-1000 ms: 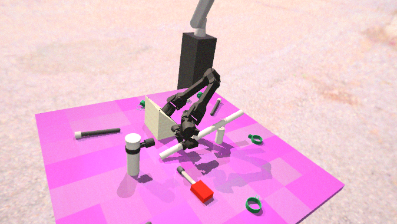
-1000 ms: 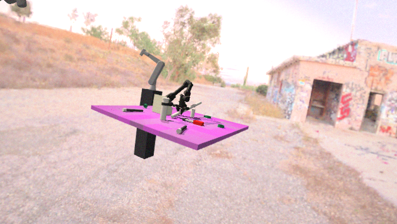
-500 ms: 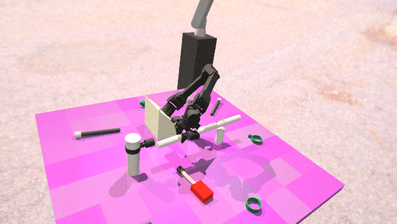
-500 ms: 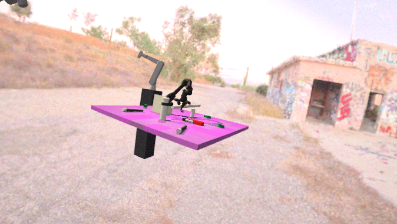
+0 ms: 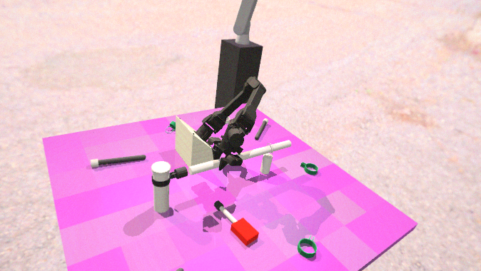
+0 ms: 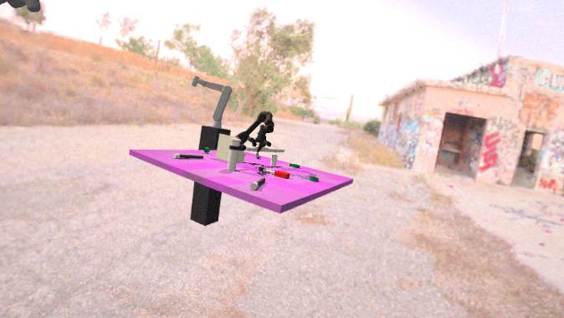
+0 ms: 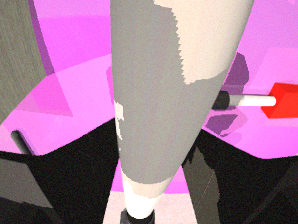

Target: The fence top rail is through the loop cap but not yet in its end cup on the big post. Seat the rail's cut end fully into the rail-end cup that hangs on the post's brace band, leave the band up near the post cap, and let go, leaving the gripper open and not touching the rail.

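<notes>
Our gripper (image 5: pixel 230 160) (image 6: pixel 258 151) is closed on the white rail (image 5: pixel 250 154) (image 6: pixel 274 150) (image 7: pixel 165 100), its fingers either side of the tube. We have the rail raised off the pink table (image 5: pixel 107 200) (image 6: pixel 249 189), its cut end pointing at the black rail-end cup (image 5: pixel 181 173) (image 7: pixel 137 218). In the top view a narrow gap shows between that end and the cup, so we do not see the rail inside it. The cup hangs on the black brace band (image 5: pixel 160 182) (image 6: pixel 237 147), around the big post (image 5: pixel 161 200) (image 6: pixel 232 161), close under the white post cap (image 5: pixel 160 167). The rail's other end reaches past the short post (image 5: pixel 266 165) (image 6: pixel 274 161), through the thin loop above it. A pale upright board (image 5: pixel 185 144) (image 6: pixel 226 146) stands behind the rail, near our gripper, limiting room there. On the post's other side, the capped dark rod (image 5: pixel 119 160) (image 6: pixel 190 156) lies well apart, and the red-handled tool (image 5: pixel 244 232) (image 6: pixel 281 174) (image 7: pixel 282 101) lies on the table on the side opposite the board.
</notes>
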Controlling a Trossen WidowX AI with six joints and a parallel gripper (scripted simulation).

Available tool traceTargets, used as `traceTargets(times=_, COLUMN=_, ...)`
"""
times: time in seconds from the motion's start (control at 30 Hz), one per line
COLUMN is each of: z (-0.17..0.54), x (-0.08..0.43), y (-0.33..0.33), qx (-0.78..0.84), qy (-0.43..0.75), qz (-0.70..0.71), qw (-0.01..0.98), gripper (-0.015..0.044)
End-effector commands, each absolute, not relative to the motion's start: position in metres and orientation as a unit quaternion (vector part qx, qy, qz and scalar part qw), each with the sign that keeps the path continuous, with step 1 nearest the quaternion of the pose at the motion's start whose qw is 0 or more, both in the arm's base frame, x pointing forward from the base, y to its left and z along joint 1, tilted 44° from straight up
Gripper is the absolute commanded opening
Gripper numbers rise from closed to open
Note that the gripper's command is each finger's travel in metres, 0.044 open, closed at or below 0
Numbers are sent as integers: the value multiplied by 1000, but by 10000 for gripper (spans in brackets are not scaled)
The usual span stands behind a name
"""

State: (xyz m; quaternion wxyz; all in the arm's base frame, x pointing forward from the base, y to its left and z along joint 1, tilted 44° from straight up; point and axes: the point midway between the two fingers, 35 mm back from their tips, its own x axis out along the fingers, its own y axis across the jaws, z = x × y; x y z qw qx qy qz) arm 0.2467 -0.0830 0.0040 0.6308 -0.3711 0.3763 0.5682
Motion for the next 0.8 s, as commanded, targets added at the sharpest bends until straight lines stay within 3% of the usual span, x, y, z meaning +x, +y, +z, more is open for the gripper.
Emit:
traceTargets(times=0.0, z=6, x=247, y=-88, qx=-379, qy=379, qz=563, qw=629, gripper=0)
traceTargets(times=0.77, z=7, x=249, y=-92, qx=-371, qy=376, qz=568, qw=631, gripper=0)
